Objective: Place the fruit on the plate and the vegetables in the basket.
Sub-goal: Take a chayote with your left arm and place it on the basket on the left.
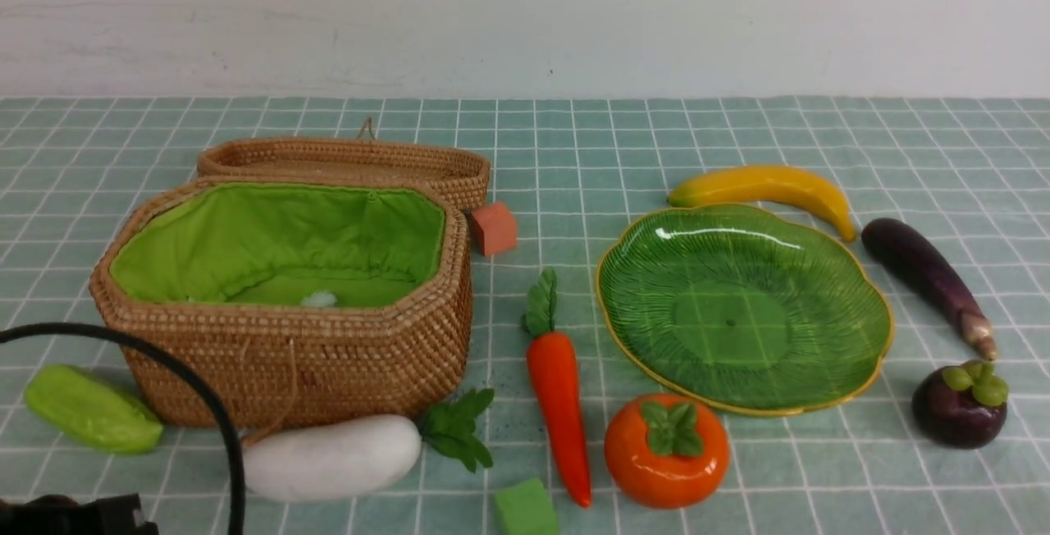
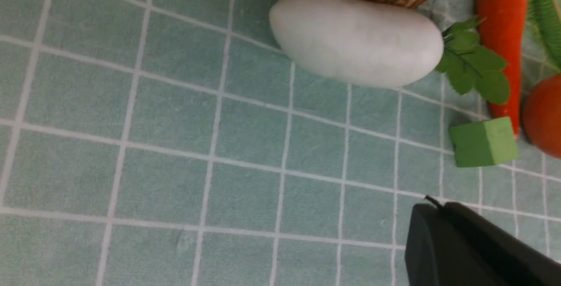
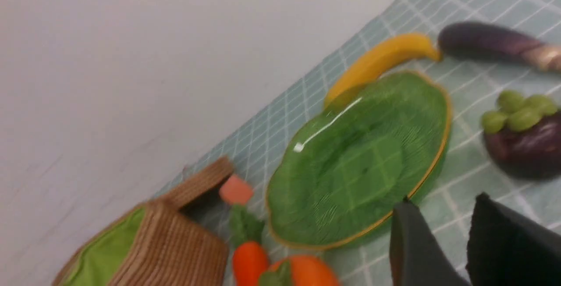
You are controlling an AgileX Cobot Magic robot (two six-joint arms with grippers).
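The green leaf-shaped plate (image 1: 742,305) lies empty at the right. Around it sit the banana (image 1: 767,188), the eggplant (image 1: 927,276), the mangosteen (image 1: 960,406) and the persimmon (image 1: 666,450). The carrot (image 1: 559,391) lies between the plate and the wicker basket (image 1: 287,354). In front of the basket lie the white radish (image 1: 332,457) and the light green cucumber piece (image 1: 92,409). My left gripper (image 2: 431,205) hovers shut and empty over bare cloth, short of the radish (image 2: 357,38). My right gripper (image 3: 443,200) is open and empty in the air, well short of the plate and the mangosteen (image 3: 523,143).
The shallow wicker lid (image 1: 344,159) leans behind the basket. A red foam block (image 1: 493,228) sits next to it, and a green foam block (image 1: 525,509) lies at the front by the carrot's tip. A black cable (image 1: 205,412) arcs over the front left corner.
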